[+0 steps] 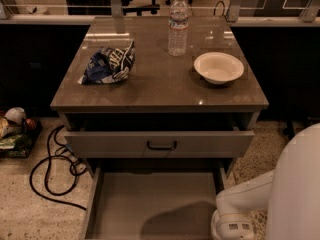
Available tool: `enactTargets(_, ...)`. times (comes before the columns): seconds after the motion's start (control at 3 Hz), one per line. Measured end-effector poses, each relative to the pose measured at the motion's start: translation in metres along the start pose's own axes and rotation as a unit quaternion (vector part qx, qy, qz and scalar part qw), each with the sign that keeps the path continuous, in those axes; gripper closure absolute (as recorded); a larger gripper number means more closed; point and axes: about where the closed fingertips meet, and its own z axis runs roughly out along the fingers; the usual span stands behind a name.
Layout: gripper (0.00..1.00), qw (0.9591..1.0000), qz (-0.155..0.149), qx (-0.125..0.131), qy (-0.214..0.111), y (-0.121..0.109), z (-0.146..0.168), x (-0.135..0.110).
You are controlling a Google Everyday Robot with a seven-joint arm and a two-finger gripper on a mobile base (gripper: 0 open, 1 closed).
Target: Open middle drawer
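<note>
The top drawer (160,144) is pulled out a little, its flat front and dark loop handle (161,145) facing me. Below it the middle drawer (155,196) is pulled far out, and I look down into its plain shallow tray. Its front and handle are cut off by the bottom edge of the camera view. The lowest drawer is hidden under it. My white arm (240,209) reaches in from the bottom right, beside the tray's right wall. My gripper itself is just in view, at the bottom edge.
On the cabinet top (160,84) lie a blue snack bag (109,63), a water bottle (178,25) and a white bowl (219,67). A black cable (52,164) loops on the floor at the left, near a tray of items (15,129).
</note>
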Motion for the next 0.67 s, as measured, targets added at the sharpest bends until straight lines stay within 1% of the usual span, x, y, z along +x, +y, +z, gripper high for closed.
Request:
enactTargets(0.33,0.85,1.0,0.0,0.0,0.0,-0.0002,-0.002,0.0001)
enactTargets(0.67,0.61,1.0,0.0,-0.001,0.0,0.0003,-0.0017,0.0001)
